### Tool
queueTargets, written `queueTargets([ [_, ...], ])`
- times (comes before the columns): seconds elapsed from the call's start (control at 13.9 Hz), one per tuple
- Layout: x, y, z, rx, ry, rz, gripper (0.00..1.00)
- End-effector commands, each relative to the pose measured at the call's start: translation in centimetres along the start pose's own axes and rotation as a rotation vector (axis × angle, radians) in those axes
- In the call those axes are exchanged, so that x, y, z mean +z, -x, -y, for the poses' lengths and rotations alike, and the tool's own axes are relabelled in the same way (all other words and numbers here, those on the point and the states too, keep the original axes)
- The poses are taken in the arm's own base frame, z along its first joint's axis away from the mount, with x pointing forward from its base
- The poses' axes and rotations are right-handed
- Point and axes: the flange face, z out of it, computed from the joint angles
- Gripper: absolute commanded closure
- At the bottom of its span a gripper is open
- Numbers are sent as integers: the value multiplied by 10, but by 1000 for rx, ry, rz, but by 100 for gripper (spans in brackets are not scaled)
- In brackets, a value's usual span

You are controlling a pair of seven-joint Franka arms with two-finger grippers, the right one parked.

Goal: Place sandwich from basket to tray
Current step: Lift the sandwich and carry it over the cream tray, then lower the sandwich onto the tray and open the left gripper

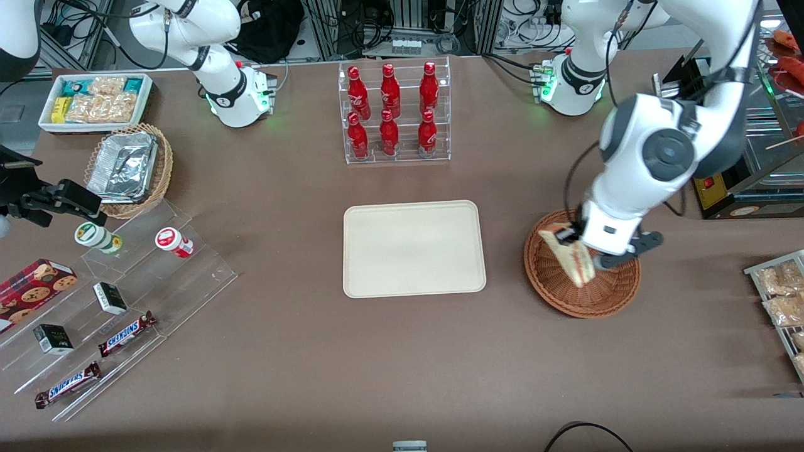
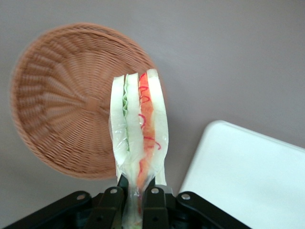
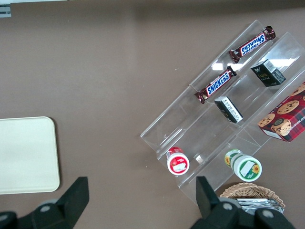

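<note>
My left gripper [image 1: 581,246] [image 2: 136,193] is shut on the sandwich [image 1: 573,256] [image 2: 138,129], a wrapped white-bread wedge with red, orange and green filling. It holds the wedge lifted above the reddish-brown wicker basket [image 1: 612,290] [image 2: 62,100]. The basket holds nothing else. The cream tray [image 1: 413,248] [image 2: 248,176] lies flat beside the basket, toward the parked arm's end, and is bare.
A clear rack of red bottles [image 1: 392,113] stands farther from the front camera than the tray. Toward the parked arm's end are a clear stepped shelf with snacks [image 1: 125,295], a tan basket of foil containers [image 1: 129,166] and a white snack bin [image 1: 94,100]. A snack rack [image 1: 782,295] sits at the working arm's end.
</note>
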Motion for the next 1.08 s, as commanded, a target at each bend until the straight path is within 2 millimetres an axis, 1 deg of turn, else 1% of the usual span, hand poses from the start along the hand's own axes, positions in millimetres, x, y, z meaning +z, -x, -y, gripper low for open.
queueTargets([
  [0.0, 15, 36, -65, 84, -8, 27, 91],
  [0.07, 23, 50, -83, 120, -10, 34, 91],
  [0.14, 30, 66, -106, 153, -9, 41, 91],
  [0.22, 38, 76, -126, 182, -8, 49, 91],
  [0.29, 50, 84, -144, 210, -10, 61, 91],
  [0.36, 69, 100, -165, 265, -37, 59, 90],
  [0.43, 88, 110, -179, 311, -68, 43, 90],
  [0.5, 105, 114, -189, 334, -67, 28, 90],
  [0.58, 118, 120, -198, 349, -44, 18, 90],
  [0.72, 145, 141, -219, 389, -6, 9, 90],
  [0.79, 151, 151, -225, 404, 1, 8, 90],
  [1.01, 166, 160, -237, 399, 21, 3, 90],
])
